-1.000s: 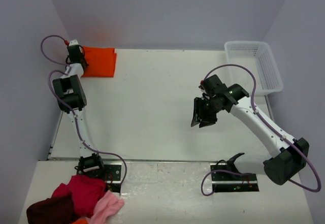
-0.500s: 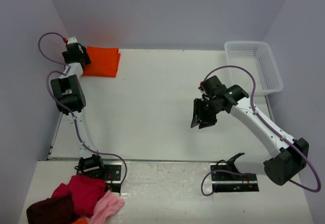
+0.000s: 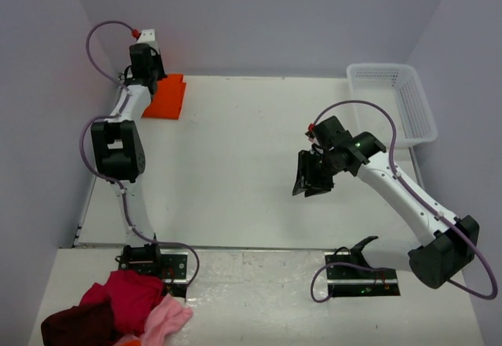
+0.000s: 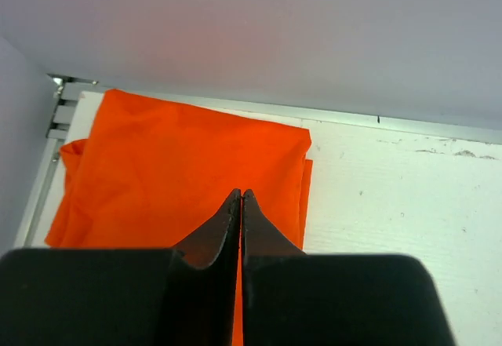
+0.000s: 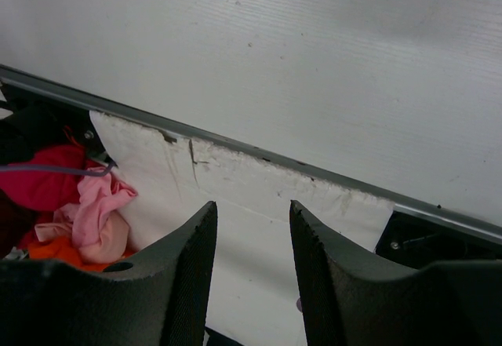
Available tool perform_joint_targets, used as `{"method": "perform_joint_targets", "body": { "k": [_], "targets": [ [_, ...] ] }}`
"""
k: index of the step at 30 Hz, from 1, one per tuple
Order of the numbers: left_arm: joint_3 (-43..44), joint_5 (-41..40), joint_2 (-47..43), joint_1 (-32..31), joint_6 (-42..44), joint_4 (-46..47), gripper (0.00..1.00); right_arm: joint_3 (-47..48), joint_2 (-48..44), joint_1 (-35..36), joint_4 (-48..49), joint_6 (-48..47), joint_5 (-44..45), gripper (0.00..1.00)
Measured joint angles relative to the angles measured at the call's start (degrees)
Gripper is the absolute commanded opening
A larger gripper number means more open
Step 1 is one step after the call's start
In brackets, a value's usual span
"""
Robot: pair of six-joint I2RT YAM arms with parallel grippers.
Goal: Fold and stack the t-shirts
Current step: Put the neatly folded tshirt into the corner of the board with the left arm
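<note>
A folded bright orange t-shirt (image 3: 167,99) lies at the table's far left corner by the back wall, partly hidden by the left arm. In the left wrist view the t-shirt (image 4: 180,165) lies flat below the fingers. My left gripper (image 3: 149,75) (image 4: 239,197) is shut and empty, raised above the shirt's left part. My right gripper (image 3: 307,185) (image 5: 251,213) is open and empty, hovering over the table right of the middle.
A white mesh basket (image 3: 392,101) stands at the far right corner. A heap of red, maroon and pink clothes (image 3: 118,311) lies in front of the left arm's base and shows in the right wrist view (image 5: 63,205). Walls close the back and sides.
My left gripper has risen from the shirt's left edge and moved up and right above it. The shirt stays on the table. The right arm has barely moved.
</note>
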Motion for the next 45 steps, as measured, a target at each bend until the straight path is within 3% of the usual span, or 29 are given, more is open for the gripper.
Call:
{"method": "perform_joint_targets", "body": {
  "k": [13, 32, 45],
  "targets": [
    [17.38, 6.14, 17.68, 2.34, -1.46, -15.08, 0.00, -2.43, -2.95, 0.20, 0.81, 0.55, 0.00, 0.44],
    [19.10, 9.62, 20.02, 3.13, -2.56, -20.72, 0.00, -3.37, -3.02, 0.26, 2.38, 2.23, 0.00, 0.43],
    [19.12, 9.55, 21.38, 4.02, -2.93, -19.26, 0.00, -5.20, -4.02, 0.35, 2.69, 3.74, 0.02, 0.43]
  ]
}}
